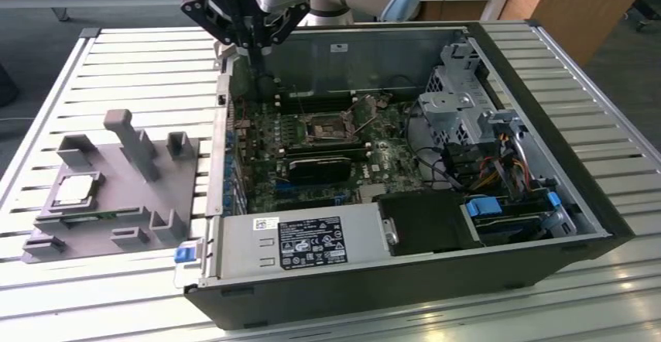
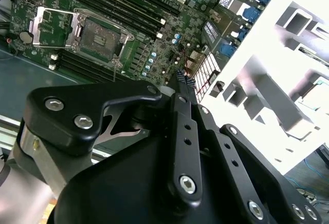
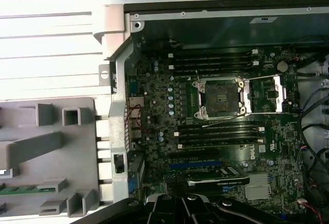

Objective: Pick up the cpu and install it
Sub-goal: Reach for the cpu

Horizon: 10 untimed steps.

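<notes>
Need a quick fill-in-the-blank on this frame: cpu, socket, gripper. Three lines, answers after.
1. The cpu lies on the grey fixture ___, at the exterior view's left.
2. The socket on the motherboard is ___: no chip sits in it.
3. The gripper hangs, holding nothing, over the open computer ___, away from the cpu.
Missing words: tray; empty; case.

An open computer case (image 1: 413, 295) sits just beside a grey fixture tray (image 1: 135, 203) on a slatted metal table (image 1: 135, 63).
</notes>
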Each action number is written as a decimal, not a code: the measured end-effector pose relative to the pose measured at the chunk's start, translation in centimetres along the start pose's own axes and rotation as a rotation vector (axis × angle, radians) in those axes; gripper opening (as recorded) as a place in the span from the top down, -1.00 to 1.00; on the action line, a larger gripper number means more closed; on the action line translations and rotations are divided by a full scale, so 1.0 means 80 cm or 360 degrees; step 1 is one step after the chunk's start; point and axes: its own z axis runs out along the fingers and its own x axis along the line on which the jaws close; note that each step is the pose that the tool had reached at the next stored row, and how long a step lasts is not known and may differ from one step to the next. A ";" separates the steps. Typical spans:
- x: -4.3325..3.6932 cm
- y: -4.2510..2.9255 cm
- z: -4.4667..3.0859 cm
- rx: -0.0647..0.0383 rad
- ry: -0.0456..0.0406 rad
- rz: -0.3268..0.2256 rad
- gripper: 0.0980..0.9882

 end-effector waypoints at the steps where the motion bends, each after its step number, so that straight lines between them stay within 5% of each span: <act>1: 0.000 0.0000 0.0000 0.0000 0.0000 0.0000 0.98; 10: 0.002 -0.0002 0.0000 0.0000 0.0000 0.0000 0.98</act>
